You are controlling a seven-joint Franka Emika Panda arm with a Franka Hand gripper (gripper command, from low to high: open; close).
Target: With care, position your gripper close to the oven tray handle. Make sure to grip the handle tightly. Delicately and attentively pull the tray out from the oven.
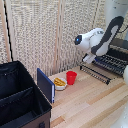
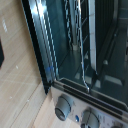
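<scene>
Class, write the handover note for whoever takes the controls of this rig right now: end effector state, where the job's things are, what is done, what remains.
End effector: above the handle, holding nothing; whether open or shut cannot be told.
Oven tray handle: black bar at the front of the tray, at the exterior view's right.
Oven: open; wrist view shows its interior and knobs.
Done: approach under way.
Left: close in, grip the handle, pull out the tray.
</scene>
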